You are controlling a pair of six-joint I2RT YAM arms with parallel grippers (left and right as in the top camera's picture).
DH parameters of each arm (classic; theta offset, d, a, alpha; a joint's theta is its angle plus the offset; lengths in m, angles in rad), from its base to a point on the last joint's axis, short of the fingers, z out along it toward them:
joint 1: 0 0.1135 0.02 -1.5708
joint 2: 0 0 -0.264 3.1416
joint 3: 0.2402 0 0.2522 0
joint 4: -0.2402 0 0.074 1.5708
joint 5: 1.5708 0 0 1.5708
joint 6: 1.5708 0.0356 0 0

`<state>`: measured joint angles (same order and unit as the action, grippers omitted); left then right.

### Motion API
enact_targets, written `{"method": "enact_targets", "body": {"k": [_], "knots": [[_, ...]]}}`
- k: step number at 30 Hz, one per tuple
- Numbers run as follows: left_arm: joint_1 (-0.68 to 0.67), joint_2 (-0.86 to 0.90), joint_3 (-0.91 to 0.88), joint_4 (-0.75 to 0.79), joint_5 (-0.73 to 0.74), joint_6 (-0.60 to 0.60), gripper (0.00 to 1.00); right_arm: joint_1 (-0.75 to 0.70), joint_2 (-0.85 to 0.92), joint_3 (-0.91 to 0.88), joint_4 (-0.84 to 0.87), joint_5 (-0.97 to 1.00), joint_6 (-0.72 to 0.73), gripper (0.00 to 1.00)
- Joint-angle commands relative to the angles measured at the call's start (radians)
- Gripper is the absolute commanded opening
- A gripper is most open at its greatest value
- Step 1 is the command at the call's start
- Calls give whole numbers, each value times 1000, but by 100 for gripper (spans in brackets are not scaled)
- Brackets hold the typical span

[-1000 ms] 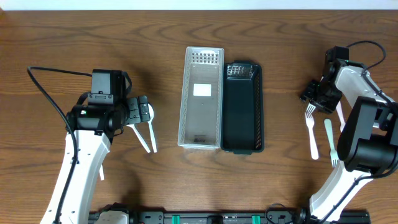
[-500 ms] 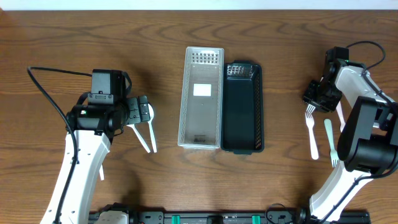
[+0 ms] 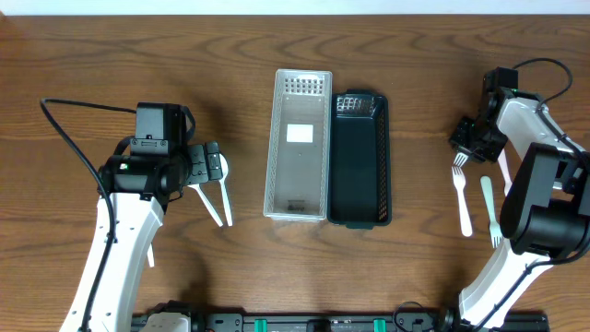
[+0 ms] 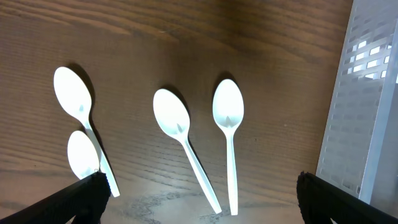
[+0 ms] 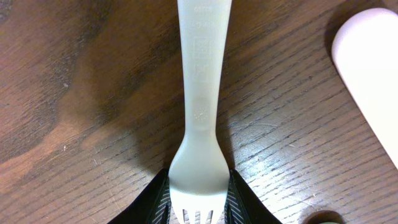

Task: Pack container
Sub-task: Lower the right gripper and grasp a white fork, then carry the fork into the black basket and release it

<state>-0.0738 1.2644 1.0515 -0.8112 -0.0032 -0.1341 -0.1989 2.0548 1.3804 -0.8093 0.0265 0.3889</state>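
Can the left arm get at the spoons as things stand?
Likely yes. The left tool hangs open right over the spoons, which lie flat on the table with nothing on top. The bin stands off to one side. The two middle handles nearly meet, so taking one alone may be fiddly.

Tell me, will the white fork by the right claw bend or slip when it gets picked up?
Probably light and stiff: the fork looks like thin pale plastic, so its long handle might flex a little. It lies flat on the smooth table, so it could slide or spin if the right claw pinches only its tines end.
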Motion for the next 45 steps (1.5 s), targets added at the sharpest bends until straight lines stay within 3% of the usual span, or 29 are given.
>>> {"method": "enact_targets", "body": {"k": [1,8,14,26,33,45], "knots": [[-2,4,18,-4,-3,2,98,-4,28,-4,6,-5,-13,13],[-2,4,18,-4,-3,2,98,11,11,-2,-5,-3,-77,13],[-2,4,18,-4,-3,2,98,83,-113,37,-59,3,-103,13],[-2,4,18,-19,-3,2,98,427,-444,111,-233,25,-93,16],[-2,4,18,-19,-3,2,98,592,-417,70,-289,21,-26,17],[-2,4,18,-34,-3,2,98,707,-189,-53,-137,21,4,17]]}}
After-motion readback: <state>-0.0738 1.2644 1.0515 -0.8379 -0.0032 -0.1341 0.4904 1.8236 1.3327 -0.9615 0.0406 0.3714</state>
